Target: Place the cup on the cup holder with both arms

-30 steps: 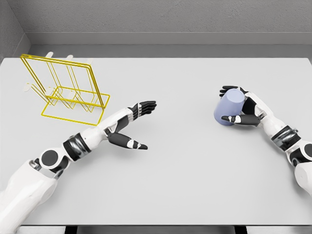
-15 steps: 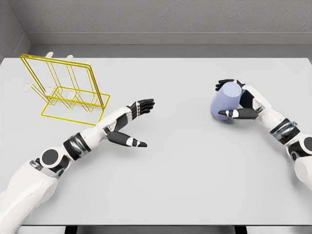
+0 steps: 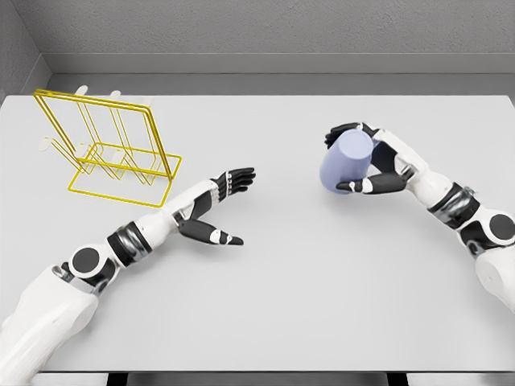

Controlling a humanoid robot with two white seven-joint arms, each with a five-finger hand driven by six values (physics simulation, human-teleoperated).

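Observation:
A lavender cup (image 3: pixel 344 162) is tilted in my right hand (image 3: pixel 355 159), which is shut on it, fingers over its top and thumb under its side, above the table right of centre. The yellow wire cup holder (image 3: pixel 105 150) stands at the far left of the table. My left hand (image 3: pixel 226 206) is open near the table's middle, fingers spread and palm facing right, between the holder and the cup, a good gap from both.
The grey table (image 3: pixel 290 281) stretches wide in front of both arms. A grey wall runs along its far edge. Small white pegs (image 3: pixel 80 90) show behind the holder's top.
My right hand has carried the cup left and slightly up, toward the table's middle, tilting it more. My left hand has stayed almost still.

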